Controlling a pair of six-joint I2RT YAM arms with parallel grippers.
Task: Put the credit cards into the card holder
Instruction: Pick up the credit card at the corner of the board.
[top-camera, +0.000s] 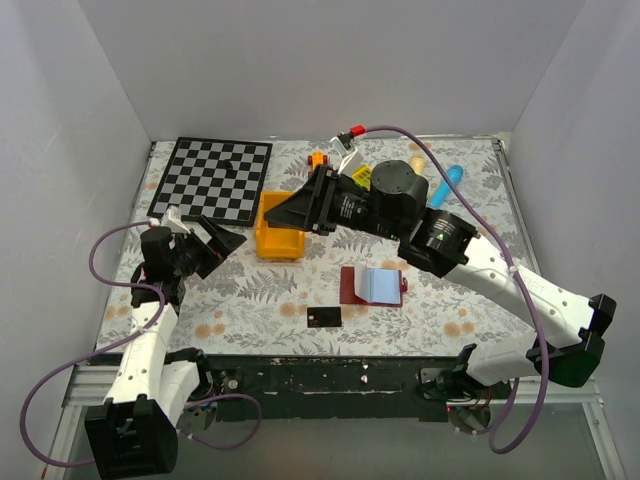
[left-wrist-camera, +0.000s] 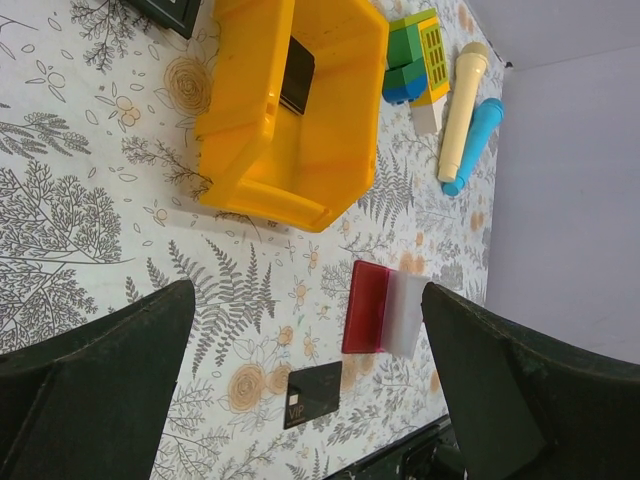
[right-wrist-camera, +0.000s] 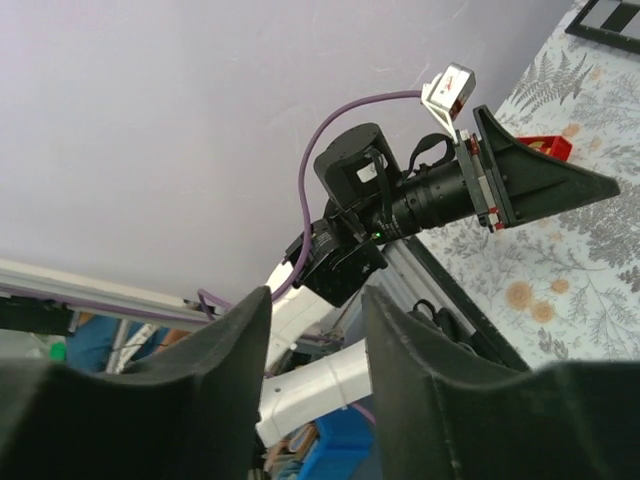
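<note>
Looking down, we see the card holder (top-camera: 372, 285) lying open on the table (top-camera: 250, 300), one credit card (top-camera: 324, 318) near its front left corner and a second credit card (left-wrist-camera: 297, 75) inside the yellow bin (left-wrist-camera: 250, 190). Our left gripper (left-wrist-camera: 307, 300) gapes wide and empty. Our right gripper (right-wrist-camera: 315, 305), above the bin, stands partly open, holding nothing.

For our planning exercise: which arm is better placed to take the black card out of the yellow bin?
Probably the right. The right gripper hangs high above the yellow bin, where the black card leans; the left gripper, open, sits apart at the bin's left.
</note>
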